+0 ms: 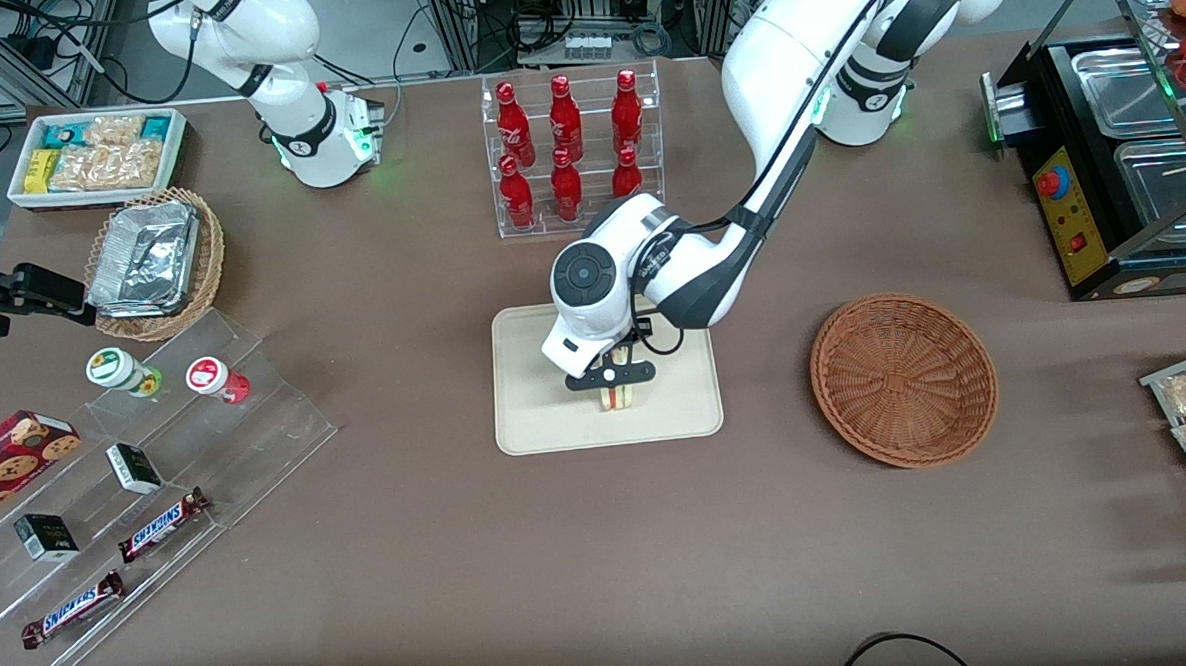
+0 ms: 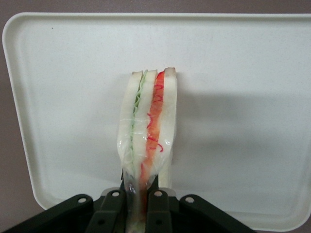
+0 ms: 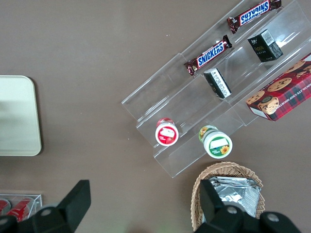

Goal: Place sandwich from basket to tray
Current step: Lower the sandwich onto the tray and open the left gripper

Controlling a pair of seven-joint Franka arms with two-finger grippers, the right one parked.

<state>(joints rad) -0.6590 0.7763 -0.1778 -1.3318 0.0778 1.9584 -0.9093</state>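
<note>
Sandwich (image 2: 148,128) is gripped upright by the hand (image 1: 611,377), whose fingers (image 2: 158,213) are clenched on its end, over the tray (image 1: 547,415). The basket (image 1: 903,379) is seen beside the tray, toward the working arm's end.

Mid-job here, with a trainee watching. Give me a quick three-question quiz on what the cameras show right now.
1. True or false: the sandwich lies in the basket.
2. What does the hand grip? A) a red bottle B) the sandwich C) a candy bar
3. Fill in: the hand is over the ____.

Key:
1. False: the basket holds nothing, and the sandwich is over the tray.
2. B
3. tray
</note>
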